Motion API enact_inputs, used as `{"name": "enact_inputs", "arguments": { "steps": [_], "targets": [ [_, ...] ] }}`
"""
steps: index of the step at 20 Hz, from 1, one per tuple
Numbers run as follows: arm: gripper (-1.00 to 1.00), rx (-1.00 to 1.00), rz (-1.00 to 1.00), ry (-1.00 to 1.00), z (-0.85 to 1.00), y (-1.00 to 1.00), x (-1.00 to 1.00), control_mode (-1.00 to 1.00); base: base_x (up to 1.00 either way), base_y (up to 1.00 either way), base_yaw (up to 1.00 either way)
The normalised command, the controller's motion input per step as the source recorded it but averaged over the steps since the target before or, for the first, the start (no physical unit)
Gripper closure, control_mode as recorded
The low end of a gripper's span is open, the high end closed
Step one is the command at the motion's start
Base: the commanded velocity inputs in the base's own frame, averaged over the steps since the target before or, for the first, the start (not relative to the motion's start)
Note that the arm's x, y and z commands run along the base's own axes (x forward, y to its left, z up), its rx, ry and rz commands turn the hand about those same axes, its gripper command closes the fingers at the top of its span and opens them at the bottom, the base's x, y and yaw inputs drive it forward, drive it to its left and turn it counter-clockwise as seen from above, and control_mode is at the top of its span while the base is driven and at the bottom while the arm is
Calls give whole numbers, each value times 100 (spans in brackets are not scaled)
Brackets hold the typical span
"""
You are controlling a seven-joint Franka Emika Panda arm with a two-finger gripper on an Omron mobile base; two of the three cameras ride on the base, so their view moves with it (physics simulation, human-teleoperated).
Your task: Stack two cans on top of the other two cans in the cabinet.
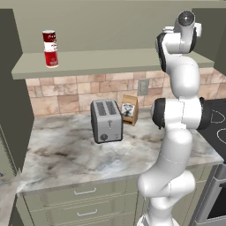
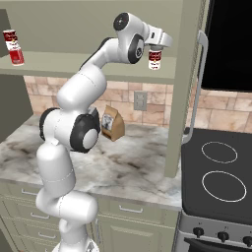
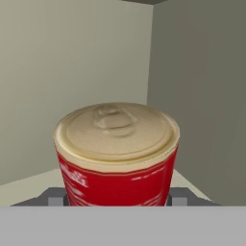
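In the hand view a can (image 3: 116, 153) sat right against the camera, its pale lid uppermost and its red side running down between the gripper's dark fingers (image 3: 54, 197). The jaws stood clamped on that can from both sides. From the right base view, the gripper (image 2: 156, 48) carried it at the right end of the cabinet (image 2: 98, 66), apparently on top of another can on the shelf board and near the darker side panel.

The likeliest failure looked to be the side panel and back wall crowding the hand; a swing or twist there could knock the can askew in the grip. The hold appeared to sit high on the can, so a bump could tip it.

Farther off, at the left end of the shelf, two stacked cans (image 1: 50, 48) stood upright, well apart from the held one. A careless reach toward them could topple that column. Below on the counter (image 1: 66, 150), the toaster (image 1: 106, 120) and brown bag (image 1: 129, 109) lay where a dropped can might land.
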Motion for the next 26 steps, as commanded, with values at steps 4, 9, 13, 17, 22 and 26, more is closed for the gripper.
{"name": "enact_inputs", "arguments": {
  "steps": [4,9,13,17,22,26],
  "targets": [
    [100,0,0,3,-19,3,0,-100,0,0,0],
    [100,0,0,0,-13,5,3,-100,0,0,0],
    [100,0,0,0,-14,5,6,-100,0,0,0],
    [100,0,0,0,-16,3,11,-100,0,0,0],
    [100,0,1,0,-15,1,9,-100,0,0,0],
    [-100,0,0,0,-17,1,8,-100,0,0,0]
  ]
}}
